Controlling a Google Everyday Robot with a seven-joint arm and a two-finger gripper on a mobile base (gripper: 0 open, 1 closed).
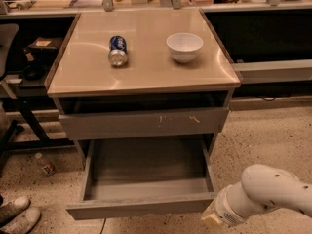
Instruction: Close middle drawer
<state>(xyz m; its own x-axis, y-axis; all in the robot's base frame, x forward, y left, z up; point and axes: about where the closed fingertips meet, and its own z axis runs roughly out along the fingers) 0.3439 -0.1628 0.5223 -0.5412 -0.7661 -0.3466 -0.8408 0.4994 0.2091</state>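
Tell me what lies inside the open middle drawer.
Only the bare grey floor of the middle drawer shows; no object lies on it. Its rear end is covered by the scratched drawer front above. The gripper sits outside, by the drawer's front right corner.

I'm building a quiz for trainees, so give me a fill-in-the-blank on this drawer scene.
The middle drawer stands ___.
The can lies on its ___.
The bowl is ___ in colour.
The pincer is near that drawer front's ___ end.
Missing words: open; side; white; right.
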